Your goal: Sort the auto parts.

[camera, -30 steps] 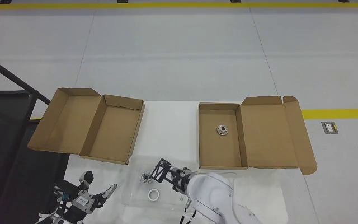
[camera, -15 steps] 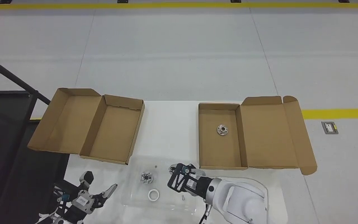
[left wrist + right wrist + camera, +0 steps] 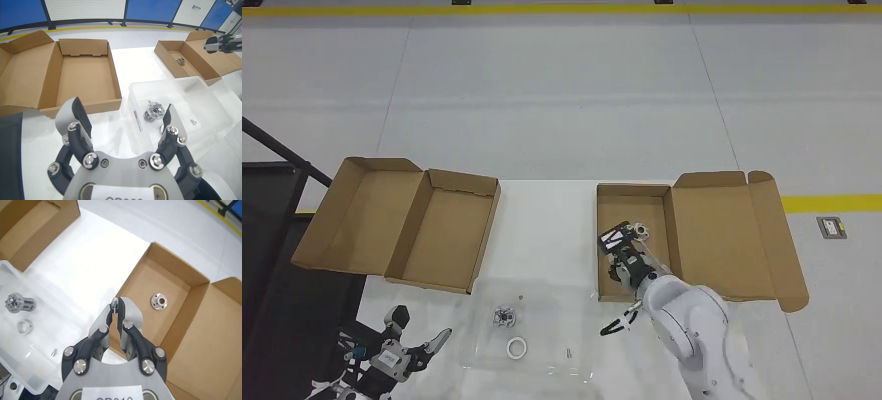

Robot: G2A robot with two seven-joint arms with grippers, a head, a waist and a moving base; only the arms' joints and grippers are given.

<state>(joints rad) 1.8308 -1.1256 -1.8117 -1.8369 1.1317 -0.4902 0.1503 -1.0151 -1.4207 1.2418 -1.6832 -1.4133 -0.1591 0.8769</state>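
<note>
My right gripper (image 3: 115, 310) is shut on a small threaded bolt (image 3: 114, 303) and hangs over the near-left part of the right cardboard box (image 3: 630, 272). A metal flange (image 3: 159, 301) lies on that box's floor, farther in. The clear plastic bin (image 3: 542, 368) at the table's front holds a slotted hub (image 3: 19, 303), a ring (image 3: 24, 326) and a small pin (image 3: 53, 352). My left gripper (image 3: 122, 108) stands open to the left of the bin, with nothing between its fingers. From there the hub (image 3: 153, 112) lies just past its tip.
An open cardboard box (image 3: 442, 240) with its lid folded out sits at the left with nothing inside. The right box's lid (image 3: 727, 240) lies flat to its right. White tabletop (image 3: 547, 230) separates the two boxes.
My right gripper has risen from the bin and swung right and away to the right box, carrying the bolt. The left arm has kept still.
</note>
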